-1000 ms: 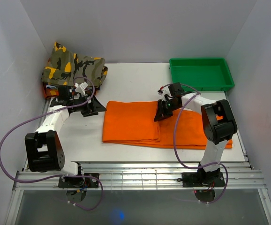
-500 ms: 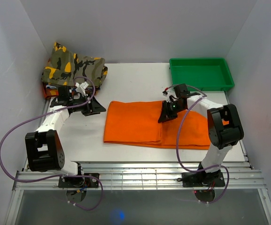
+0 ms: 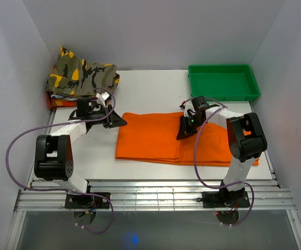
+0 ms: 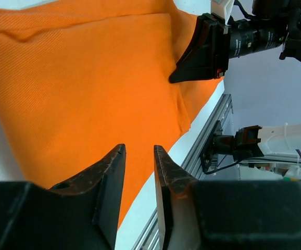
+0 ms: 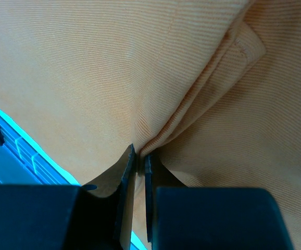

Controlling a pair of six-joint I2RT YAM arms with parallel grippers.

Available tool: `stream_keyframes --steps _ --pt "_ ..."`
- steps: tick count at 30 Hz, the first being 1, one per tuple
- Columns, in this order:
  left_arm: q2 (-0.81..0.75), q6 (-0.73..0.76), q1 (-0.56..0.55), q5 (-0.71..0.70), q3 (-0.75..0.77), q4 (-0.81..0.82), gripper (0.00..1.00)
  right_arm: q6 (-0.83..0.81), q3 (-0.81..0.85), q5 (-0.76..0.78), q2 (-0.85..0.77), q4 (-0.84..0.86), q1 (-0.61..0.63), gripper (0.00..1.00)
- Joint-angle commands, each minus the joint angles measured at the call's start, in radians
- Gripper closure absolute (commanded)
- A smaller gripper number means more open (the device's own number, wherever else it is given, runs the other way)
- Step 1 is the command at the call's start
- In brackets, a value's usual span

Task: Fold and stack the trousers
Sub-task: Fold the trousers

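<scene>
The orange trousers (image 3: 150, 138) lie folded flat across the middle of the white table. My right gripper (image 3: 183, 134) rests on their middle, shut on a raised fold of the orange fabric (image 5: 192, 109), which runs up from between the closed jaws (image 5: 139, 151). At the trousers' left edge my left gripper (image 3: 120, 123) is well above the table. Its jaws (image 4: 139, 148) stand a narrow gap apart with nothing between them, pointing across the orange cloth (image 4: 88, 78) toward the right arm's fingers (image 4: 200, 52).
A folded camouflage garment (image 3: 80, 75) sits on a small pile at the back left corner. A green tray (image 3: 223, 66) stands at the back right. Metal rails (image 3: 150, 192) run along the table's near edge. White walls close in on both sides.
The left arm has swung right to the trousers' left edge and its jaws have narrowed. The right gripper shifted slightly right, still pinching the fabric.
</scene>
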Motion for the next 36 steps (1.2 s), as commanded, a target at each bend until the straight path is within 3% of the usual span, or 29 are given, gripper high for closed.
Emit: stream_keyframes --steps 1,7,13,16,20,23,24,25,27,30,33,36 --pt "0.064 -0.126 -0.055 0.027 -0.006 0.256 0.62 -0.027 0.026 0.007 -0.020 -0.003 -0.004 0.92" --pt "0.282 -0.241 -0.079 -0.031 0.074 0.424 0.72 -0.041 0.017 0.025 0.005 -0.017 -0.001 0.92" --pt "0.515 -0.306 -0.053 -0.118 0.135 0.480 0.81 -0.061 0.009 0.057 0.041 -0.025 0.010 0.92" --pt "0.591 -0.330 -0.033 -0.080 0.147 0.486 0.85 -0.078 0.031 0.065 0.067 -0.043 0.010 0.92" --pt "0.515 -0.285 -0.010 0.016 0.138 0.483 0.84 -0.087 0.062 0.057 0.092 -0.060 0.011 0.92" --pt "0.377 -0.184 -0.006 0.148 0.123 0.390 0.80 -0.087 0.057 0.043 0.094 -0.052 0.010 0.92" --pt "0.343 -0.138 0.031 0.174 0.132 0.240 0.78 -0.087 0.052 0.040 0.092 -0.051 0.010 0.92" --pt "0.310 0.004 0.031 0.188 0.141 0.137 0.77 -0.086 0.049 0.037 0.090 -0.046 0.010 0.92" --pt "0.207 0.091 0.031 0.236 0.103 -0.062 0.75 -0.086 0.043 0.034 0.084 -0.040 0.011 0.92" --pt "0.110 0.229 0.033 0.265 0.049 -0.245 0.75 -0.087 0.043 0.031 0.084 -0.039 0.010 0.92" --pt "0.098 0.297 0.033 0.271 -0.020 -0.327 0.75 -0.089 0.055 0.030 0.087 -0.040 0.010 0.92" --pt "0.156 0.263 0.034 0.274 -0.063 -0.295 0.75 -0.087 0.065 0.030 0.098 -0.039 0.010 0.92"
